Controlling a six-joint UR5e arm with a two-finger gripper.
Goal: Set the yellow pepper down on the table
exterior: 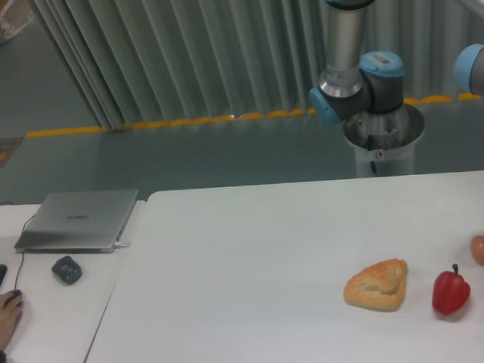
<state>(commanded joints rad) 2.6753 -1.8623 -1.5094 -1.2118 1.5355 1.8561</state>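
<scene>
Spanning the lower frame, a white surface (253,253) carries a tan pastry (377,285) and a red pepper (451,292) at lower right, near its right edge. The robot arm (358,72) stands upper right behind the far edge. Its claw and the yellow pepper are out of view.

Pale pleated curtains (180,55) fill the upper frame; below them a grey-green floor (144,158) carries a yellow stripe (183,121).
</scene>
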